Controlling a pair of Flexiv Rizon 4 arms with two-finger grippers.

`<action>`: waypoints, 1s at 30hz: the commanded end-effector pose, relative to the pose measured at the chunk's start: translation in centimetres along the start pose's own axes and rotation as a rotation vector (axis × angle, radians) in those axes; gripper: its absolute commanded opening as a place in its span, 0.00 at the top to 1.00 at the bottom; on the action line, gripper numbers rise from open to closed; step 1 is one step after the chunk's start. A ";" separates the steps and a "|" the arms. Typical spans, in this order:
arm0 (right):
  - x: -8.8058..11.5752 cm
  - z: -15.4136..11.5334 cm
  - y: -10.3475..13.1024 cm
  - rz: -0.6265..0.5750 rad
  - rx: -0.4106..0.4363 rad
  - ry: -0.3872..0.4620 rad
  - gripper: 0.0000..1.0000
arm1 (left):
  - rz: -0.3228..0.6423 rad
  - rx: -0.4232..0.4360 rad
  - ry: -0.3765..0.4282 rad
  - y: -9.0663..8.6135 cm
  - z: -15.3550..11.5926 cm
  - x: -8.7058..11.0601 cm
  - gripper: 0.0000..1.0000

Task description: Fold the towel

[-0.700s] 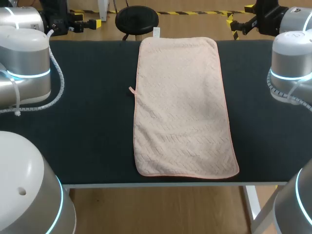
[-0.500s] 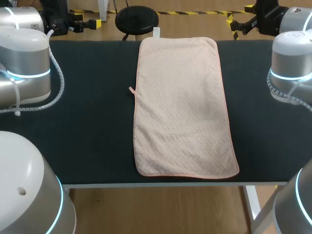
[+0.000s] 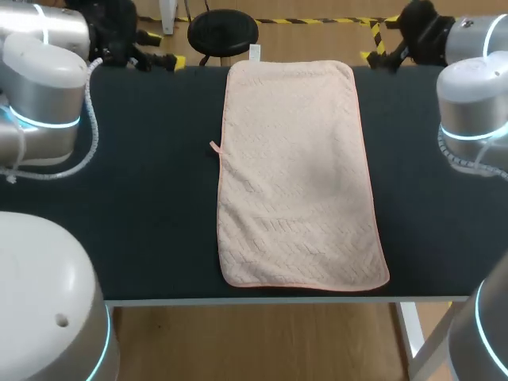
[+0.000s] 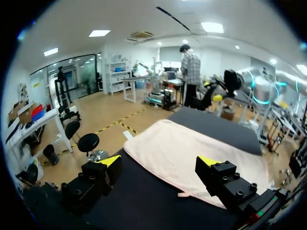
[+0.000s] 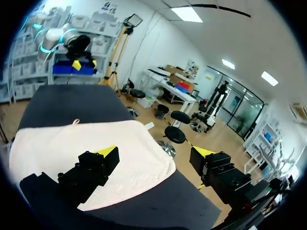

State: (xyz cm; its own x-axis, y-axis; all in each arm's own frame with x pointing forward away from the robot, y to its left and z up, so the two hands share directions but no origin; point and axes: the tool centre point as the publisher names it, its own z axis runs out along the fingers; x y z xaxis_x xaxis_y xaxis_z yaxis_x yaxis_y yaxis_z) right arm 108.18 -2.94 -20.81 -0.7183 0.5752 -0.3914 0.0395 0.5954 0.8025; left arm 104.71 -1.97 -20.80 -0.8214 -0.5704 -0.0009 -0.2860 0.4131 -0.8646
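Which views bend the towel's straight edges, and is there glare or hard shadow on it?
Head view: the towel has nearly straight edges, with even light, no glare and no hard shadow on the table. Left wrist view: the towel's edges bow. Right wrist view: they bow too, in soft light.

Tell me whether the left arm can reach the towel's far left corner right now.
Probably yes: the left gripper hangs open near that corner of the towel, with nothing between them.

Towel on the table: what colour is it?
The towel is pale pink; the head view shows it best.
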 end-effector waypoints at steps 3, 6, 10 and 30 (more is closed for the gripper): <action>0.4 -1.3 0.0 -0.335 0.312 0.230 0.00 | 0.539 -0.513 0.392 -0.5 -1.5 1.4 0.00; 0.4 -1.3 0.0 -0.335 0.312 0.230 0.00 | 0.539 -0.513 0.392 -0.5 -1.5 1.4 0.00; 0.4 -1.3 0.0 -0.335 0.312 0.230 0.00 | 0.539 -0.513 0.392 -0.5 -1.5 1.4 0.00; 6.9 0.3 -0.7 -0.519 0.610 0.341 0.00 | 0.574 -0.716 0.423 1.7 3.4 5.1 0.00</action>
State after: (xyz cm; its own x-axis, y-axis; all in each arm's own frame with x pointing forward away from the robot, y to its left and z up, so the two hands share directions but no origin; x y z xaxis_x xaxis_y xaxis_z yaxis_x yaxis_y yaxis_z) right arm 103.33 0.15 -23.90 -0.8903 0.0189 -0.4549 -0.1741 0.9091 0.3785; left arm 100.98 -5.47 -23.21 -0.9935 0.0659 -0.0927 0.0984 0.9069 -0.4096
